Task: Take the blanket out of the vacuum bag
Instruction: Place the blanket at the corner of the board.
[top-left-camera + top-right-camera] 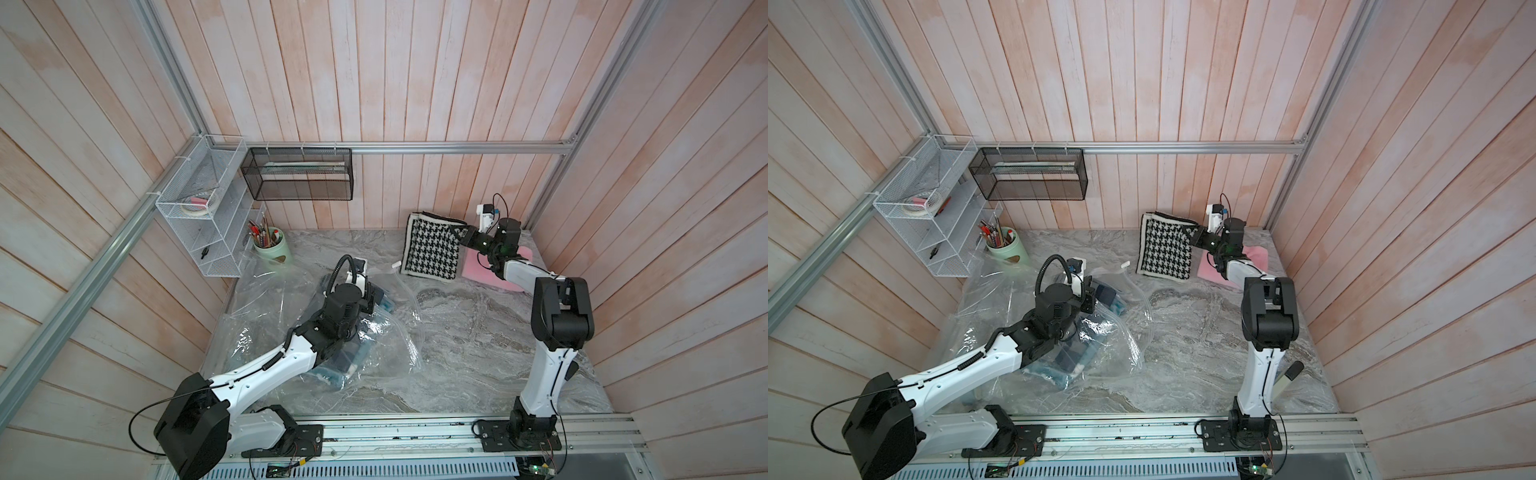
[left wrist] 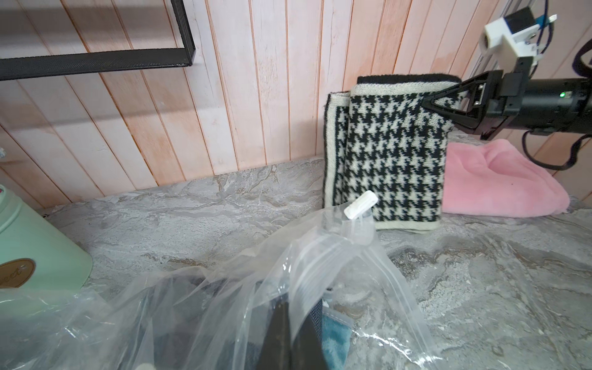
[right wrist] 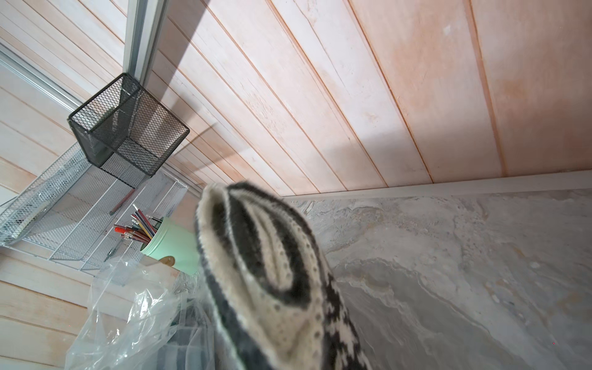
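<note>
Right fingers (image 2: 429,104) are clamped on the top corner of the houndstooth blanket (image 1: 432,249). It hangs below them, clear of the bag (image 1: 266,291), with its lower edge on the tabletop (image 1: 478,340) and a pink cloth (image 2: 499,179) just beside.

Left fingers (image 1: 374,296) are pressed together, apparently pinching bag film. Glare hides whether the blue cloth (image 2: 334,336) beneath them is caught too.

We judge the blanket soft, light and floppy, best held at a folded edge. The film looks slick and crinkly, so we would grip it near the slider (image 2: 360,204).
</note>
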